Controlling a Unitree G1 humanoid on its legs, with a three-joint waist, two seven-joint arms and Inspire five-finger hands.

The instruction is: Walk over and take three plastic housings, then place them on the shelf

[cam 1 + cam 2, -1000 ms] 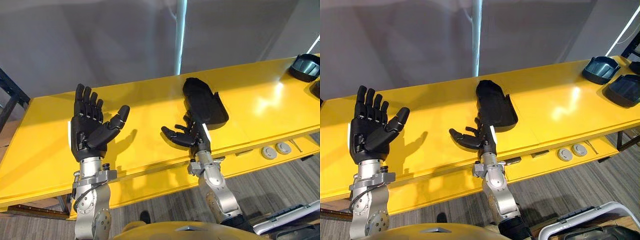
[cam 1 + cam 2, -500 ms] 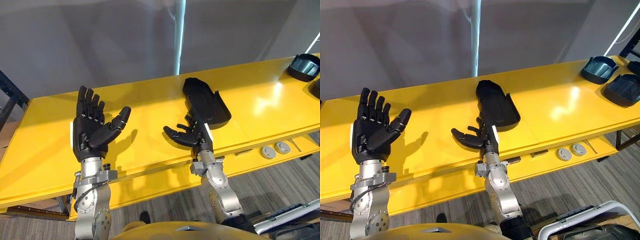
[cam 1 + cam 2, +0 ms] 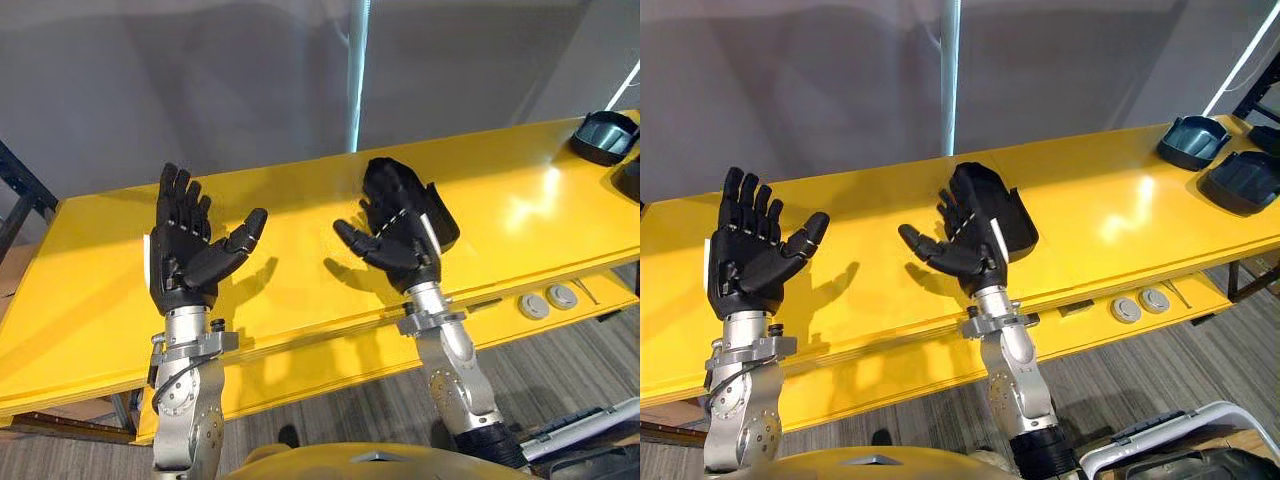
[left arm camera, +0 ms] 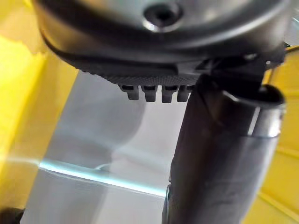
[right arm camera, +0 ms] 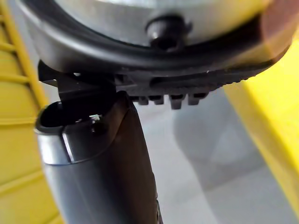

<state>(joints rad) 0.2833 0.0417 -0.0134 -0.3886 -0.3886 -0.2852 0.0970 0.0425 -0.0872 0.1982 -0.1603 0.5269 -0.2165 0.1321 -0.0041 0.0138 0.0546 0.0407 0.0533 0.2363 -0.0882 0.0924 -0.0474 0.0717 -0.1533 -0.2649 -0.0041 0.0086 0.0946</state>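
Note:
A black plastic housing lies on the long yellow table, hollow side up, near the middle. My right hand stands upright just in front of it, open with fingers straight, and covers its near left part. I cannot tell whether the hand touches it. My left hand is held up over the table's left part, open, palm facing inward, holding nothing. Three more dark housings rest at the table's far right end. In the wrist views each thumb stands out straight.
Two round grey discs lie on a lower yellow ledge at the front right. A dark rack stands off the table's left end. A grey wall with a pale pole is behind. A white bin sits at the lower right.
My right hand has risen from lying low at the housing's near end to standing upright in front of it. The left hand drifted slightly right. The housing has stayed put.

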